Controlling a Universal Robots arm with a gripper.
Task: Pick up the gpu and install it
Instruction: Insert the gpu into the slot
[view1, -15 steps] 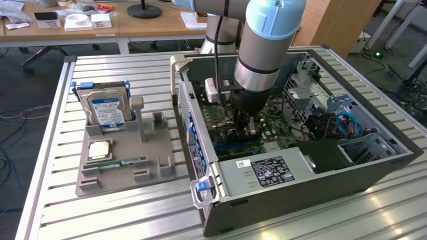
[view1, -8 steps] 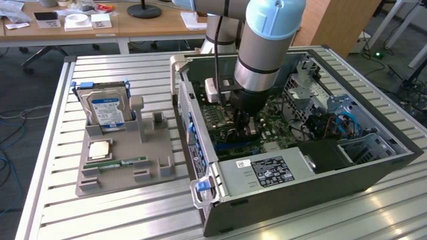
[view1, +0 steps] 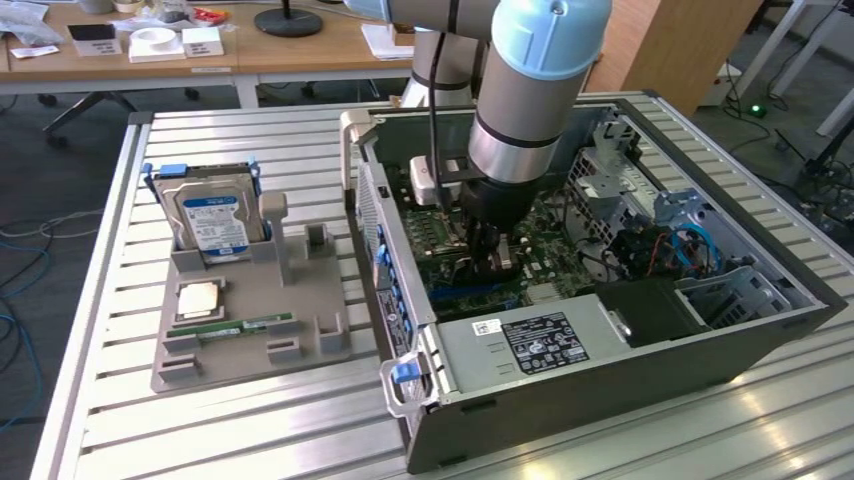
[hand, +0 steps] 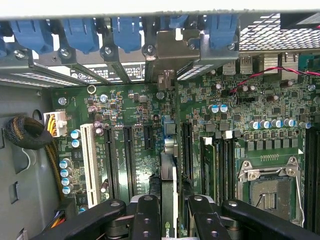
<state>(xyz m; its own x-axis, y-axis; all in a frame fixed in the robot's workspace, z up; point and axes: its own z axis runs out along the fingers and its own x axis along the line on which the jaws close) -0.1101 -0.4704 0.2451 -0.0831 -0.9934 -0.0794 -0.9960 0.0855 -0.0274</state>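
Black jointed end effector (hand: 172, 212) clamps the thin dark gpu (hand: 168, 180) edge-on over green motherboard (hand: 135, 100).

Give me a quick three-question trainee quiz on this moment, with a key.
1. True or false: the gripper is clamped on the gpu, held edge-on above the motherboard.
2. Which item stands upright in the grey tray? A) hard drive B) RAM stick C) CPU
3. What colour are the latches above the case's card brackets?
Key: 1 true; 2 A; 3 blue.
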